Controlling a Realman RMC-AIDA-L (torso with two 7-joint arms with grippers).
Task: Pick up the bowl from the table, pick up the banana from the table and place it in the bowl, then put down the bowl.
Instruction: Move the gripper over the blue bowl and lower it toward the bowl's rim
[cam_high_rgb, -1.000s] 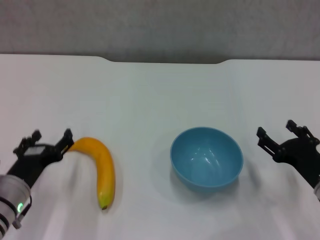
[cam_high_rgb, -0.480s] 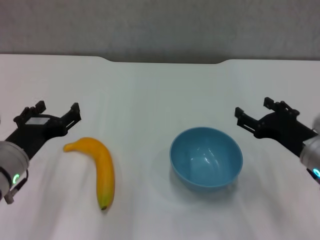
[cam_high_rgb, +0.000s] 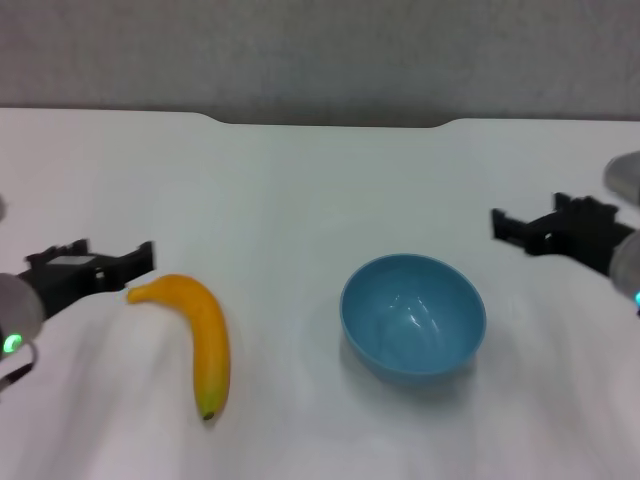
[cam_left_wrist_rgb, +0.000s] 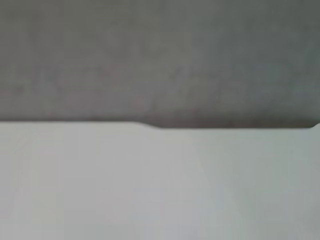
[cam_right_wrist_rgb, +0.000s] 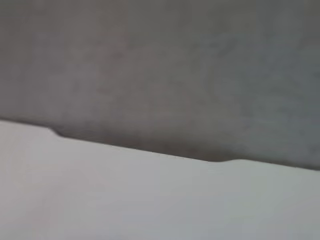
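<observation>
Bowl (cam_high_rgb: 413, 317) glossy smooth, plastic-like; banana (cam_high_rgb: 201, 338) smooth skin; table (cam_high_rgb: 300, 190) matt white; wall (cam_high_rgb: 320, 50) matt grey.

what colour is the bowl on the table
The bowl is plain light blue, inside and out. It shows best in the head view.

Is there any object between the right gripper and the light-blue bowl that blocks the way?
Nothing visible does. Only bare white table lies between the right gripper and the round light-blue bowl. The curved yellow banana lies on the bowl's other side.
</observation>
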